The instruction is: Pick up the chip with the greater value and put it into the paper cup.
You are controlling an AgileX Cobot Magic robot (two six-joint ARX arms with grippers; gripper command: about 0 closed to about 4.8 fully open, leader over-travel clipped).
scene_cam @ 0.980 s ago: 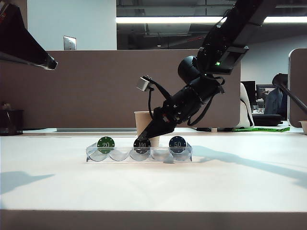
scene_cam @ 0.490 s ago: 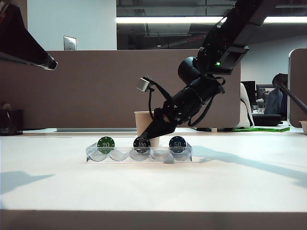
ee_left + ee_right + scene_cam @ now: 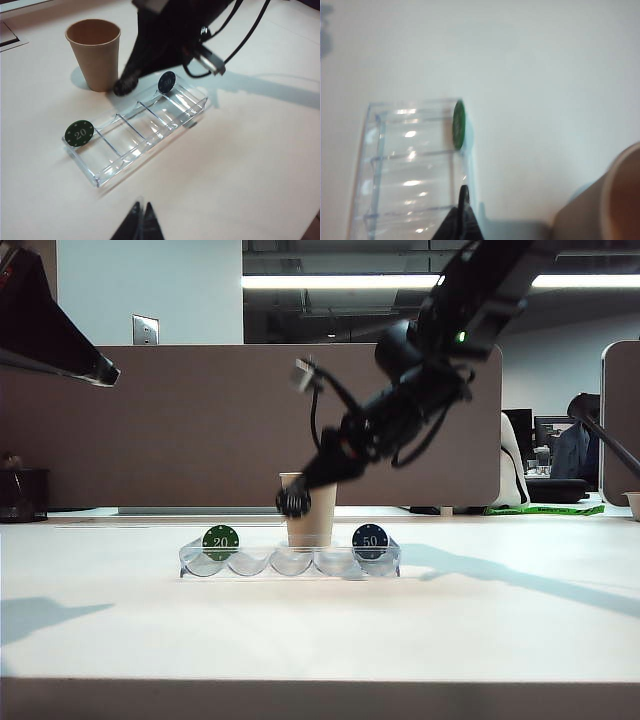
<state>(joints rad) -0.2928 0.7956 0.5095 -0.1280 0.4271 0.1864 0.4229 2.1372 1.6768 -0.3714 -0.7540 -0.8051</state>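
Chip lifted, not yet over cup.
Left gripper (image 3: 141, 225), jaws together and empty, hangs nearer than clear plastic tray (image 3: 290, 562). Right gripper (image 3: 293, 502) pinches small round black chip (image 3: 292, 503) above tray; tan paper cup (image 3: 310, 510) stands just behind, rim higher.

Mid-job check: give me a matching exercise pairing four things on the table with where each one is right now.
Things:
1. Black round poker chip
2. Green round "20" chip
3. Dark blue round "50" chip
4. Tan paper cup

Places:
A. Left end slot of the clear plastic rack
B. Standing on the table behind the rack
C. Pinched in the shut right end effector, lifted above the rack
D. Right end slot of the rack

Pairs: 1-C, 2-A, 3-D, 4-B
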